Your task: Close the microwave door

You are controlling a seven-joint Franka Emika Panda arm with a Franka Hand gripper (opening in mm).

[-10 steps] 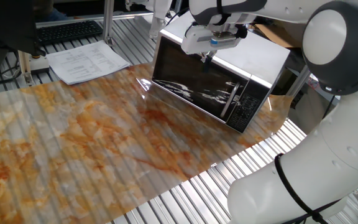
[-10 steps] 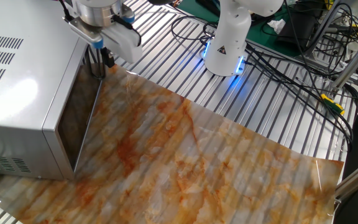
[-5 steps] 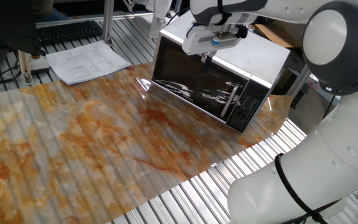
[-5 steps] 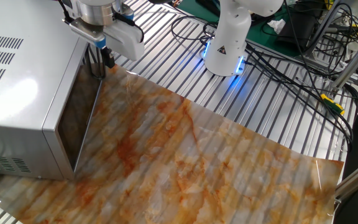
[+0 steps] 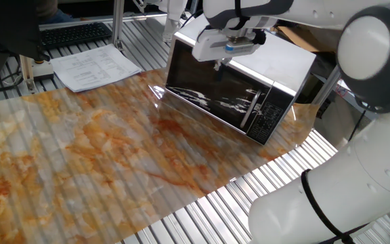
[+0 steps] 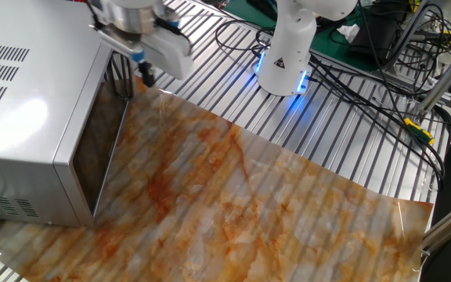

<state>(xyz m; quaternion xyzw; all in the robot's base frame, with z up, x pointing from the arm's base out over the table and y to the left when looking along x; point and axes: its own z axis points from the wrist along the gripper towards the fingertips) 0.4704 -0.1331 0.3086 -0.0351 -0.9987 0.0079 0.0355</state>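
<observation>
Microwave door (image 5: 212, 95): dark glass, silver bar handle, lying flush against the front of the white microwave (image 5: 276, 71), shut. Microwave seated at the far edge of the marbled orange mat (image 5: 93, 156). Gripper (image 5: 219, 63) poised just in front of the door's upper edge, apparently clear of the glass; fingers close together, holding nothing. Papers (image 5: 95, 68) well left of the microwave.

This looks like a robot lab. The table (image 6: 343, 102) is made of metal slats, black cables (image 6: 366, 59) lie around, and a keyboard (image 5: 73, 32) sits beside papers (image 5: 95, 68).
</observation>
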